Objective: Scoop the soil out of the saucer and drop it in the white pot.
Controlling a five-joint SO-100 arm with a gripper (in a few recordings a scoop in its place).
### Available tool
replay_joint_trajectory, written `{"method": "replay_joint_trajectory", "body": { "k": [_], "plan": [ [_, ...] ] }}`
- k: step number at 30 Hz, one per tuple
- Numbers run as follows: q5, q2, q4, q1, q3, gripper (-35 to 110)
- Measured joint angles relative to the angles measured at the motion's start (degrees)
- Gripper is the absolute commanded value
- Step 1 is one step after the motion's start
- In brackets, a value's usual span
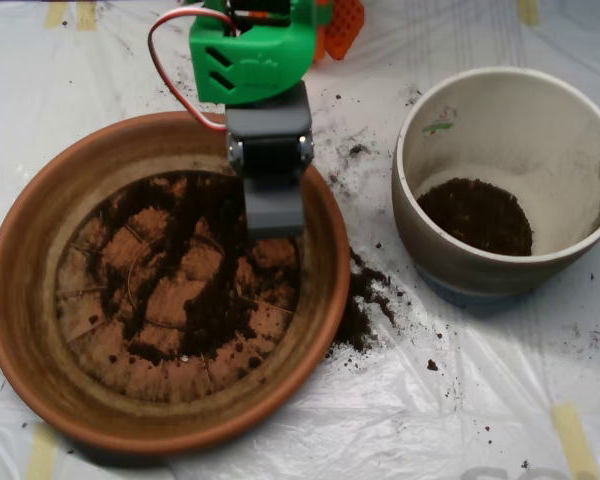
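At the left, one large round shallow terracotta-orange clay saucer is seen, and the dark brown-black crumbly soil is spread thinly over its ridged base in patches and streaks, so that much bare clay is visible. Over the upper right part of this dish, one grey clamshell scoop is held on the green arm; its tip is pointed down near the soil, but it cannot be told whether the shells are parted or closed, or whether anything is carried inside. Just right of the saucer rim, some spilled soil is lying on the clear plastic sheet. At the right, one round off-white pot is standing, well apart from the scoop, with a dark layer of soil already at its bottom. The soil is judged to be light, loose and easily scattered; it should be taken where the streaks are thickest, near the middle of the saucer
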Motion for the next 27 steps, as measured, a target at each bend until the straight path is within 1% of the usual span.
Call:
{"method": "replay_joint_trajectory", "body": {
  "k": [4, 11, 14, 19, 20, 21, 22, 23, 24, 27],
  "plan": [
    [3.1, 2.1, 3.9, -4.5, -5.4, -1],
    [5.0, 3.7, 12.5, -12.7, -17.6, -1],
    [5.1, 3.8, 14.3, -17.3, -20.9, -1],
    [6.0, 3.8, 15.9, -25.8, -21.8, 0],
    [6.1, 3.8, 15.8, -27.4, -21.8, 2],
    [6.3, 3.8, 15.7, -29.1, -21.8, 17],
    [6.8, 3.8, 15.8, -30.7, -21.8, 30],
    [6.9, 3.8, 15.9, -32.2, -21.8, 38],
    [6.9, 3.8, 15.9, -33.0, -21.8, 42],
    [6.9, 3.8, 15.4, -33.8, -20.8, 44]
  ]
}}
